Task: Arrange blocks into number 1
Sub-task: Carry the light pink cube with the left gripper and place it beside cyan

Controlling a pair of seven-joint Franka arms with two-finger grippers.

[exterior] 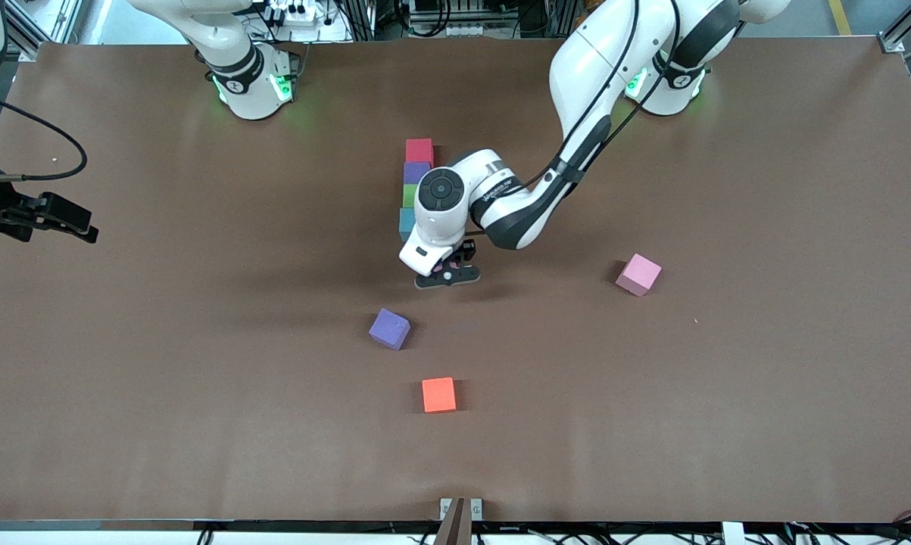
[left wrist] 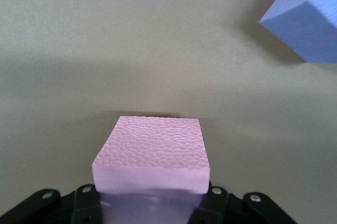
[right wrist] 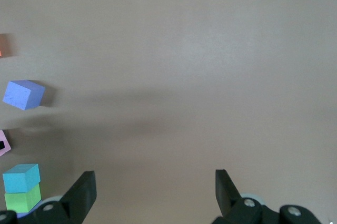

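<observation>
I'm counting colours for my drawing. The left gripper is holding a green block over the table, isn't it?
Not green. The left wrist view shows the left gripper shut on a pink block, over the table. The green block sits in the row of blocks.

A robotics lab: 2 white arms bolted to a brown table, aluminium framing and cables around.

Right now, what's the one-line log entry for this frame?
left gripper: shut on pink block, just past the column's blue end | right gripper: open, waiting | loose: purple, orange, pink
</observation>
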